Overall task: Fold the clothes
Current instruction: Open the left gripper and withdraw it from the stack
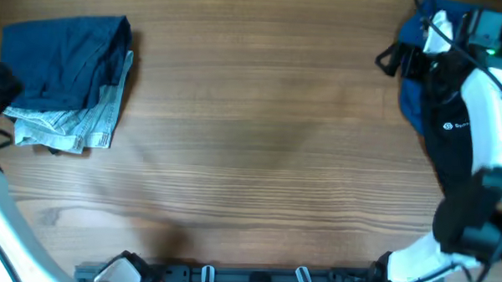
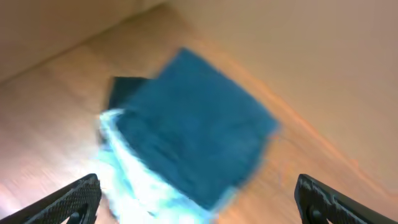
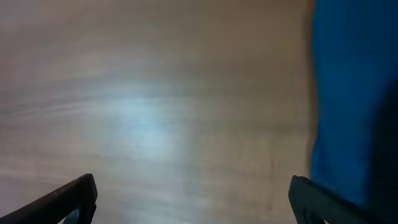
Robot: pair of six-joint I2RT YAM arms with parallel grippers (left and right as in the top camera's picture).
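Observation:
A folded pile of clothes (image 1: 65, 80) lies at the table's far left: a dark blue garment on top of pale washed denim. It shows blurred in the left wrist view (image 2: 186, 140). My left gripper (image 2: 196, 202) is open and empty past the overhead view's left edge; in the overhead view only its dark arm shows at the left edge. A bright blue garment (image 1: 416, 88) lies at the far right, mostly hidden under my right arm; it shows in the right wrist view (image 3: 354, 93). My right gripper (image 3: 193, 202) is open and empty over bare wood, to the left of that garment.
The wooden table (image 1: 267, 150) stretches between the two garments. The arm bases and a dark mounting rail (image 1: 229, 278) sit along the front edge. My white right arm (image 1: 476, 166) covers the right side.

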